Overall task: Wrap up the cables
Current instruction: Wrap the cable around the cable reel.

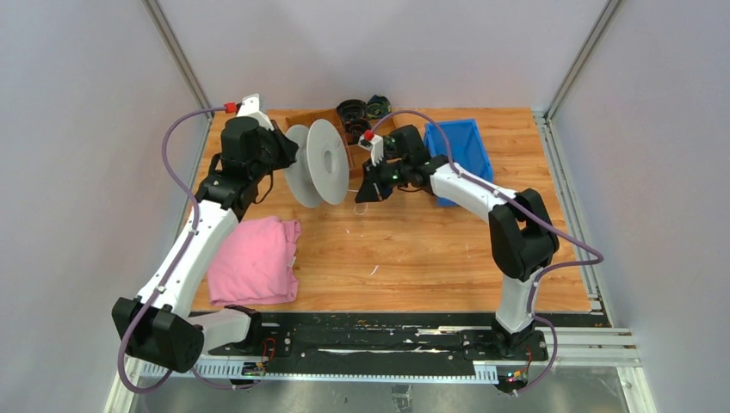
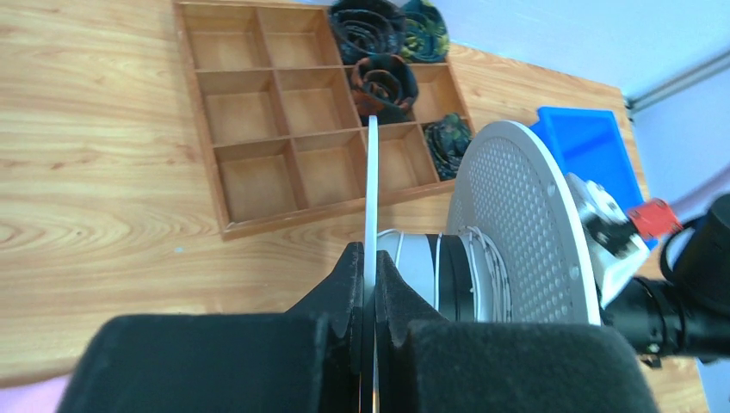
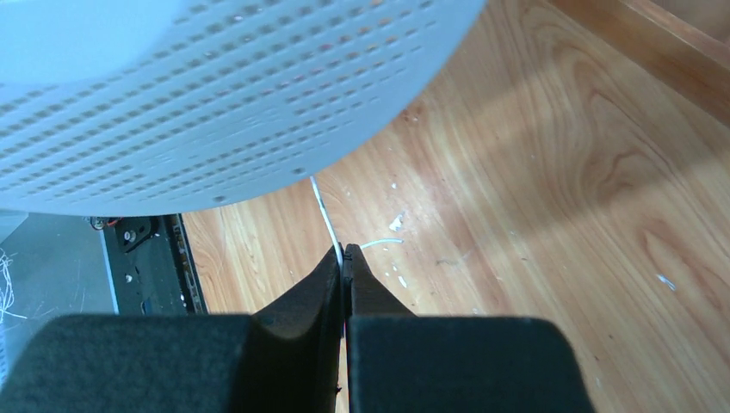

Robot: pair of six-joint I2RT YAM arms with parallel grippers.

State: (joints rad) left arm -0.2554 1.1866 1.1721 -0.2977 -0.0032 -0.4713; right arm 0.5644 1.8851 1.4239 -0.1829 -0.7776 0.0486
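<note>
Clamping one spool (image 2: 508, 232), left pincer (image 2: 370, 262), right pincer (image 3: 343, 261) pinching one white cable (image 3: 324, 213)

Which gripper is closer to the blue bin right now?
Right. The right gripper pinches the thin cable beside the spool, just left of the blue bin; the left gripper clamps the spool's other flange, farther left.

- The left arm (image 1: 185, 249) slants forward from its base at the near left corner, with the wrist turned toward the right.
- The left gripper (image 2: 368, 258) has its fingers almost together — pinched on the thin edge of a spool flange (image 2: 371, 172).
- The right arm (image 1: 465, 189) rises from the near right, folds at the elbow and stretches leftward.
- The right gripper (image 3: 343, 258) has its fingertips pressed tight — nipping a thin white cable (image 3: 325, 215).
</note>
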